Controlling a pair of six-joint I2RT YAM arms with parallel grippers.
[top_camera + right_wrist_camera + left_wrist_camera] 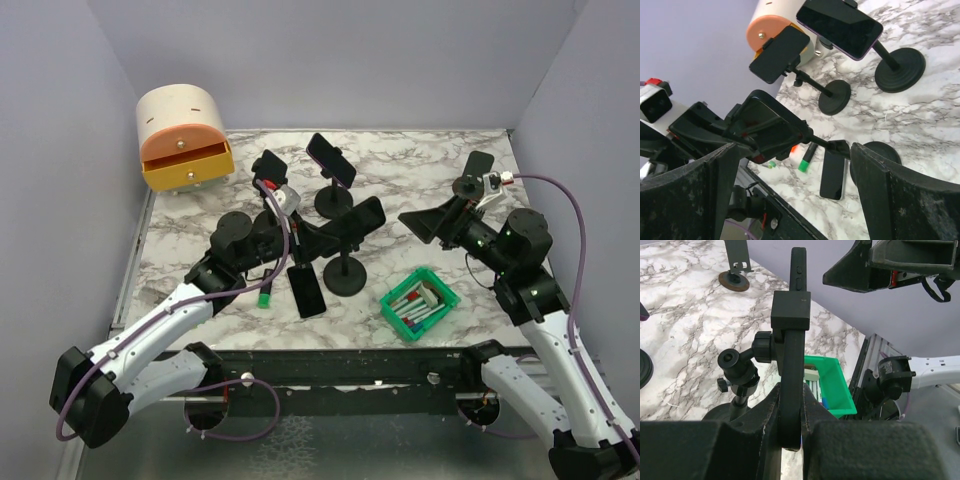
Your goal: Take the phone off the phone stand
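Left wrist view is showing the left gripper [790,407] pinching the low end of the phone [798,267], which is sitting clamped in the phone stand [735,365]; it may be squeezing the clamp [790,310] too. The right gripper [794,147] is hanging wide open, holding nothing, so a pull could be tipping the stand over.

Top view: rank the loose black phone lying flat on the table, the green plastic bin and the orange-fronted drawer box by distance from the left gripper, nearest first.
From the left gripper, shut on the stand-held black phone:
1. Loose black phone: just toward the near edge.
2. Green plastic bin: to the right, by the near edge.
3. Orange-fronted drawer box: far left corner.
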